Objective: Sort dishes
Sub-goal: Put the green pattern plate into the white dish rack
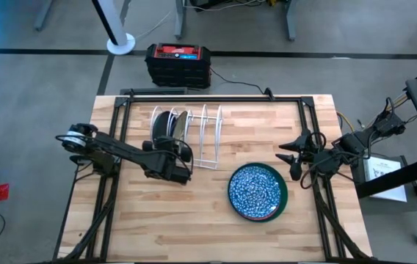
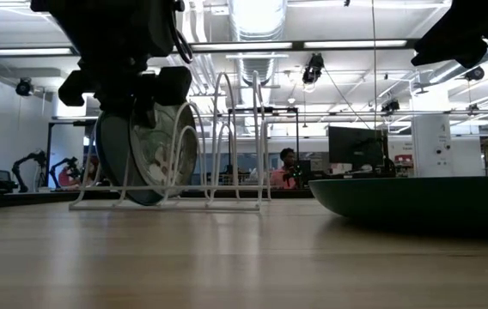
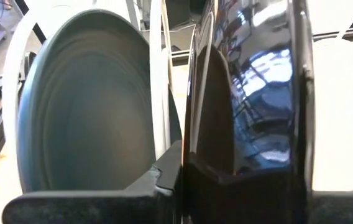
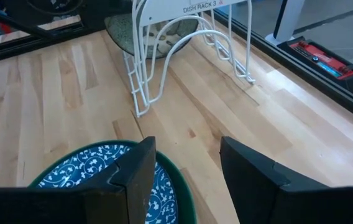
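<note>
A white wire rack [image 1: 208,139] stands at the table's far middle. Two plates stand on edge in its left slots: a dark teal plate [image 3: 83,112] and a plate with a glossy dark back [image 3: 251,112]. My left gripper [image 1: 172,160] is at the rack's near end, shut on the dark-backed plate [image 2: 149,159]. A blue-and-white speckled plate [image 1: 255,189] lies flat on a green plate [image 1: 285,196] on the table. My right gripper [image 1: 294,155] is open and empty, in the air just right of that stack. My left gripper pinches the dark-backed plate's rim [image 3: 192,149] between its two fingers, one finger on each face. It comes at the plate from above and from the table's near side. The plate stands upright on its edge in the rack, beside the teal plate.
The rack's right slots [image 1: 212,128] hold nothing. A red and black box [image 1: 178,64] sits on the floor beyond the table's far edge. Bare wood lies along the near edge and at the left. People sit at desks in the room behind [image 2: 289,167].
</note>
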Motion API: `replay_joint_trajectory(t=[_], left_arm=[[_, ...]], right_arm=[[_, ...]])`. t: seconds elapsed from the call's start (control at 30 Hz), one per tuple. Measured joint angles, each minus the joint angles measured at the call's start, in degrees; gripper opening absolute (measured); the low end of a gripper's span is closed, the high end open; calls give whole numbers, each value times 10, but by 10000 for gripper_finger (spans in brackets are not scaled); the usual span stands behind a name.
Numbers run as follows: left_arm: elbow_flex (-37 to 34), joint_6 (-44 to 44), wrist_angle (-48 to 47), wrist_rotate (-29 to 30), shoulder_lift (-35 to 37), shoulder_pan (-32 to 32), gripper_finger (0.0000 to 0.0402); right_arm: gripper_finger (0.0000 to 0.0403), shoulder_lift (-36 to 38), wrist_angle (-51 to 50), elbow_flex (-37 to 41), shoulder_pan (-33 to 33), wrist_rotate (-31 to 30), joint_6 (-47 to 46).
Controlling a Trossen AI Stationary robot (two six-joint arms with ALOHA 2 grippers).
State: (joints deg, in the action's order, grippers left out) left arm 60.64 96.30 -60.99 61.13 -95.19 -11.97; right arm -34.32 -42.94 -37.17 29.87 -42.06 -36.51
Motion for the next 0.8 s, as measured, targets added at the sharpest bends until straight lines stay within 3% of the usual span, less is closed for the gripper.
replay_joint_trajectory(t=[0.6,0.8], left_arm=[[9,23,5,2,-43,1,53],[12,24,3,-5,-43,1,77]], right_arm=[[176,0,3,0,0,0,-3],[174,0,3,0,0,1,-4]])
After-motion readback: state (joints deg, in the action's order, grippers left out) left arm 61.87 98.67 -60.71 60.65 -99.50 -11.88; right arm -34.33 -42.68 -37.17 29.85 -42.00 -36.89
